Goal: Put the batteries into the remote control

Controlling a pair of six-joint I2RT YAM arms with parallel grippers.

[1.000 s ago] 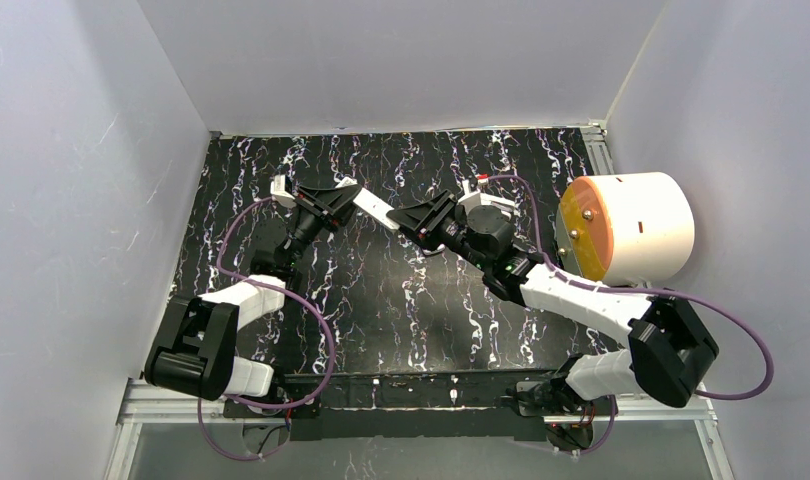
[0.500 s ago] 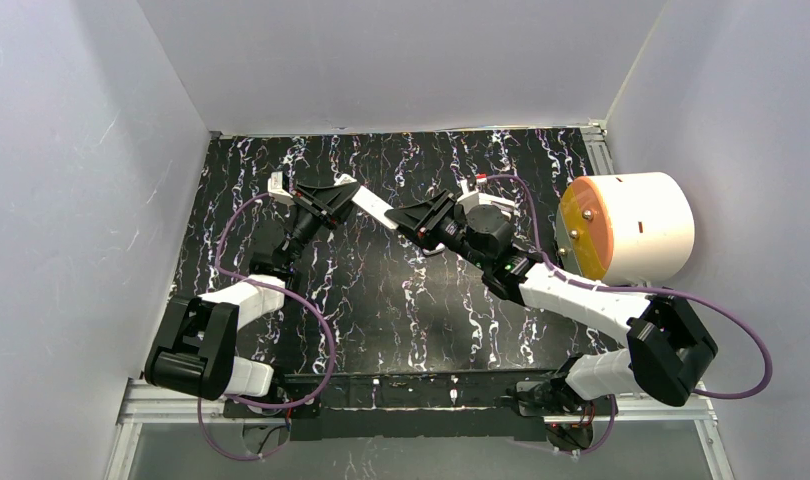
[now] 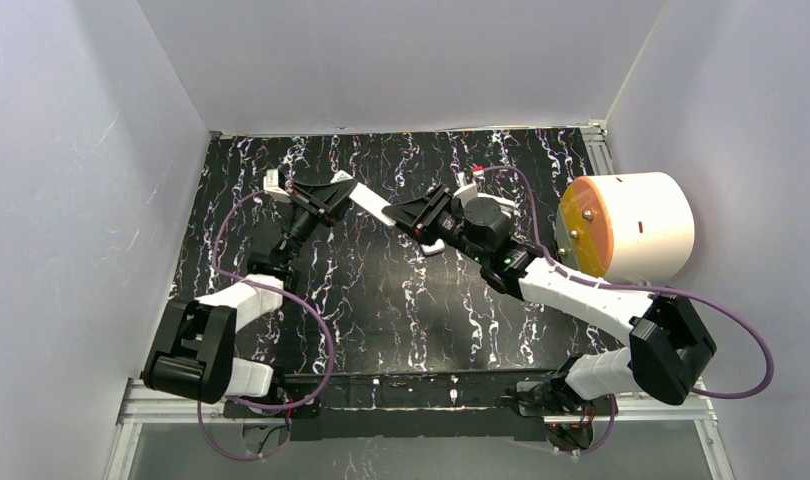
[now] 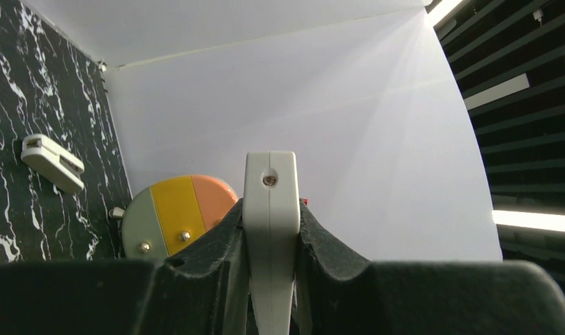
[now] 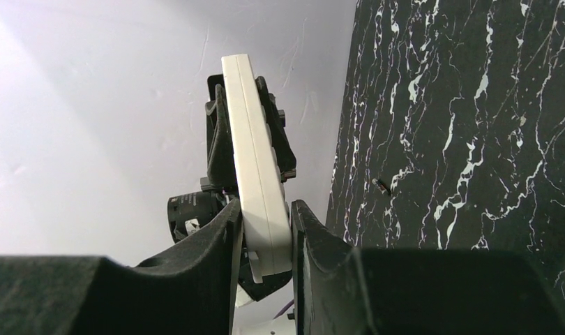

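both of my arms have shifted only very slightly in the last second, carrying the remote control [image 3: 371, 207] with them. it hangs in the air between them, over the far half of the table and a little left of the middle, touching nothing but my fingers.

my left gripper [image 4: 270, 213] is closed hard on one end of it, the white body pinched edge-on between the pads. my right gripper [image 5: 264, 209] is clamped on the other end, jaws only partly closed because the remote fills the gap, and its grip has hardly changed.

with that shift a small white piece [image 3: 433, 246] has come out from under my right wrist and lies on the table. it may be the battery cover, but i cannot tell.

the only thing that could be a battery is a tiny dark sliver [image 5: 382, 185] on the bare table, well apart from both grippers, and it is too small to be sure of.

i judge the loading has not begun: both grippers are taken up with the remote, and i cannot see its compartment. one of them will have to let go before any cell can be fetched.
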